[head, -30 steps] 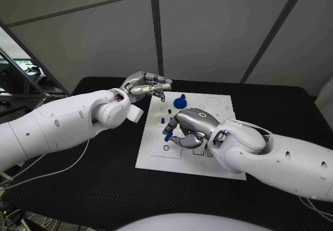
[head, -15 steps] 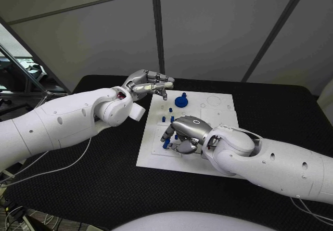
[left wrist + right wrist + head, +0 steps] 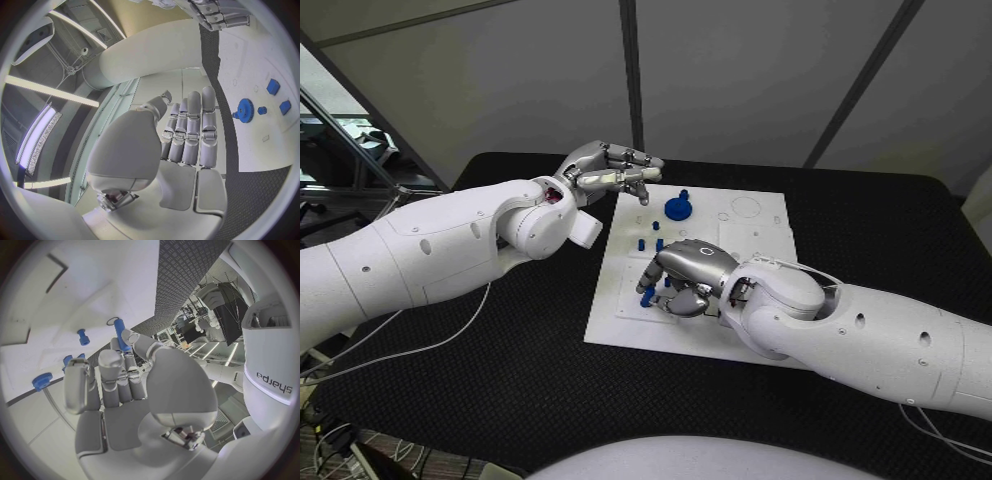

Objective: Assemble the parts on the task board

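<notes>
Head view: the white task board [image 3: 733, 235] lies in the middle of the black table [image 3: 877, 230]. The left hand [image 3: 607, 172] hovers above the board's far left corner with its fingers curled in around nothing. A blue gear [image 3: 676, 210] sits on the board near its far edge, just beside that hand's fingertips. 3 short blue pegs [image 3: 649, 243] stand further in along the left side. The right hand [image 3: 687, 277] is down over the near left part of the board, knuckles up, and a slim blue pin [image 3: 648, 294] shows at its fingertips, close to the board's left edge.

Left wrist view: the left hand [image 3: 187, 132] has its fingers laid side by side and folded toward the palm, grasping nothing. Beyond them the blue gear [image 3: 244, 110] lies on the board [image 3: 256, 70], with 3 smaller blue parts [image 3: 274, 95] near it.

Right wrist view: the right hand [image 3: 115, 382] pinches the blue pin [image 3: 121, 335] between thumb and a finger; the pin stands up past the fingertips over the board [image 3: 75, 285]. A short blue peg [image 3: 82, 336] stands just beside it, and a blue knurled cap [image 3: 42, 381] shows by the outer finger.
</notes>
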`<state>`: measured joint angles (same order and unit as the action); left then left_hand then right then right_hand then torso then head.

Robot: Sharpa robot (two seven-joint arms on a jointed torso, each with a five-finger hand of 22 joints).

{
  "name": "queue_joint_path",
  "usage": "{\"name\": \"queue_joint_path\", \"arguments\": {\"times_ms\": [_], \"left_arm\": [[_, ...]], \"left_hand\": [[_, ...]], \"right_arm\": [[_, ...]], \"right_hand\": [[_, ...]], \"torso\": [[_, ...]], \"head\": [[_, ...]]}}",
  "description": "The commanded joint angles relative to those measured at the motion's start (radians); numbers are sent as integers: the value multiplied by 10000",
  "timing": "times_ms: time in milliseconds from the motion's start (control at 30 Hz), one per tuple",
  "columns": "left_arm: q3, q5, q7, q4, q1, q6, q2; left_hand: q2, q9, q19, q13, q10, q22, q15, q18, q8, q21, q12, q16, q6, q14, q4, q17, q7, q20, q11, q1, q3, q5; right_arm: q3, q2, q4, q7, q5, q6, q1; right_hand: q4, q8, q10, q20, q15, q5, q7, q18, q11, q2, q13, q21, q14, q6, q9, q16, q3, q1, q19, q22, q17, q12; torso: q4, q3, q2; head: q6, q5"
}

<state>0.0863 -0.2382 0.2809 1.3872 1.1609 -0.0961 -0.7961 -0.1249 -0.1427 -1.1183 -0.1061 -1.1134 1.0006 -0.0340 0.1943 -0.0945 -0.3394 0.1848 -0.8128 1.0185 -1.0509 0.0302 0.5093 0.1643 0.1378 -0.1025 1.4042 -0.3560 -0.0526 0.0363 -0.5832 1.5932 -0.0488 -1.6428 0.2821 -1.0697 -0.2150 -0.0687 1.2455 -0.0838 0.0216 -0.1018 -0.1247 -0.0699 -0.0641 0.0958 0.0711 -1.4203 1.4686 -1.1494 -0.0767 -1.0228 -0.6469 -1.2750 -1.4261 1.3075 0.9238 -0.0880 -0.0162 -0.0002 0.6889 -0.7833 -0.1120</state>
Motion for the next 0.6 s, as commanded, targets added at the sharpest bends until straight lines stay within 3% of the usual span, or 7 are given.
{"name": "queue_joint_path", "arguments": {"times_ms": [33,600], "left_arm": [[9,53,125,15,16,85,1],[9,53,110,2,16,117,5]], "left_hand": [[1,-14,-62,-14,-20,-10,-24,-131,55,46,-65,59,-13,-28,22,-10,26,-4,-53,-47,33,45],[1,-14,-62,-14,-20,-10,-24,-131,55,46,-65,59,-13,-28,22,-10,26,-4,-53,-47,33,45]], "right_arm": [[0,16,-23,-214,-337,-211,-10],[0,-12,-39,-488,-768,-40,-7]], "right_hand": [[-11,47,57,5,38,-33,-51,101,4,-13,9,-17,-34,41,12,-23,-53,-91,-17,37,-21,-7],[-6,46,59,4,36,-33,-53,97,2,-18,9,-9,-35,39,12,-20,-55,-87,-9,23,-24,-3]], "torso": [[5,-1,-3],[4,2,-11]], "head": [[-18,-4],[-18,10]]}}
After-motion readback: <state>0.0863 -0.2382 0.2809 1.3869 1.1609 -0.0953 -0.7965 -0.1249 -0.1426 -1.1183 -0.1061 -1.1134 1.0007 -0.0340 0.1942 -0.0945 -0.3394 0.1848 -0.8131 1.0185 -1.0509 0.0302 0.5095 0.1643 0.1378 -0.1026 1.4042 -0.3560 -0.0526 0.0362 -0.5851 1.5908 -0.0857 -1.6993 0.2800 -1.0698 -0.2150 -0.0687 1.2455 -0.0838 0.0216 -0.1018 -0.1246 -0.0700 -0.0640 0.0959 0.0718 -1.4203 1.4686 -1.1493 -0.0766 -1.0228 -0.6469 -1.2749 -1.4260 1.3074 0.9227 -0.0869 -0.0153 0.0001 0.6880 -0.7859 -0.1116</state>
